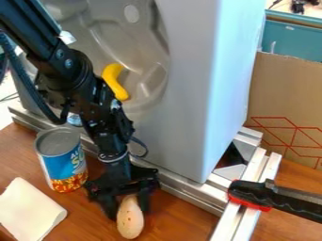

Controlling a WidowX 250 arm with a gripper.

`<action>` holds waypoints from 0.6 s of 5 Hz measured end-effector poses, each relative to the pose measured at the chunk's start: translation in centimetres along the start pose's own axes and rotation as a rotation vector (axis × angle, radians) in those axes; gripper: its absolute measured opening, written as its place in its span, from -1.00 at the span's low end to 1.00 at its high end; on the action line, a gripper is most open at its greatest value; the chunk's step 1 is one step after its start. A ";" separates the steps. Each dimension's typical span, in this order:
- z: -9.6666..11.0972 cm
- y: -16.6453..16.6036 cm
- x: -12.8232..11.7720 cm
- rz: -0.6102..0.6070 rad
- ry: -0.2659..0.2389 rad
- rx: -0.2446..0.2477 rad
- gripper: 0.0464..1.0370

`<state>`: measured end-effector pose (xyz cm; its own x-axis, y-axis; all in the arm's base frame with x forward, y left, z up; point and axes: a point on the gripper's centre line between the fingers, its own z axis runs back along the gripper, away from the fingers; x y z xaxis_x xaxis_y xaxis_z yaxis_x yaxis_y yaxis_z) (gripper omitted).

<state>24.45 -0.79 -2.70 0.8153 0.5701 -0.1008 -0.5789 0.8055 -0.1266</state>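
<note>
At the lower middle, the black gripper (129,211) hangs down over the wooden table. Its two fingers stand on either side of a pale, speckled oblong object (130,221), closed against its upper end. The object's lower end points toward the front edge of the view. Left of the gripper stands a can (63,162) with a blue label, upright on the wood. A cream folded cloth or sheet (30,211) lies at the lower left. Behind the arm, a curved yellow object (114,81) rests in the grey sink basin (148,89).
The tall grey side of the sink unit (198,94) rises behind the gripper. Metal rails (189,193) run along its base and toward the front right. A black and red clamp handle (264,195) lies across them. A cardboard box (283,103) stands at the right.
</note>
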 end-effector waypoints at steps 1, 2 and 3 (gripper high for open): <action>0.0 0.1 -0.3 -0.006 0.012 0.002 0.11; 0.8 0.1 -1.0 -0.037 0.007 -0.003 0.10; 3.1 0.4 -1.7 -0.132 -0.011 0.020 0.10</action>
<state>22.84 -0.93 0.50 0.8847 0.4603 -0.0736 -0.4660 0.8769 -0.1181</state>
